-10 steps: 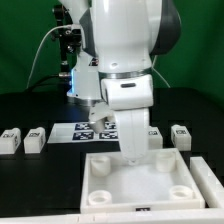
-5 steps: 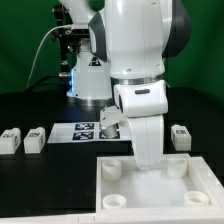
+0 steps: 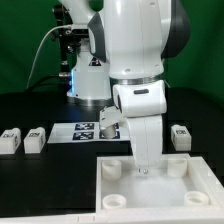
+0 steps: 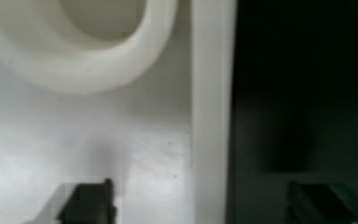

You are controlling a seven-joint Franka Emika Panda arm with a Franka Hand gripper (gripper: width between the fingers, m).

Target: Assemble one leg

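In the exterior view the white arm (image 3: 135, 50) fills the middle and reaches straight down, its gripper (image 3: 146, 170) low over the back part of the white panel (image 3: 150, 195), which lies on the black tabletop (image 3: 25, 110) at the near edge. The gripper tip sits between the panel's two rear round sockets, one (image 3: 112, 168) toward the exterior view's left and the other (image 3: 178, 167) toward its right; from here I cannot tell how wide the fingers stand. One leg (image 3: 10, 140) lies at the far left of this view with a second leg (image 3: 35, 139) just beside it, and a third leg (image 3: 181, 136) lies at the right, behind the panel's rear corner; all three rest on the tabletop, well apart from the gripper. The marker board (image 3: 88, 130) lies flat between the left pair and the arm. In the wrist view the gripper (image 4: 202, 200) shows two dark fingertips (image 4: 91, 200) set wide apart with nothing held between them. Beneath them is the panel (image 4: 123, 130) surface with part of a socket (image 4: 87, 40), and the panel's straight edge runs between the fingertips, with dark tabletop (image 4: 309, 90) beyond it.
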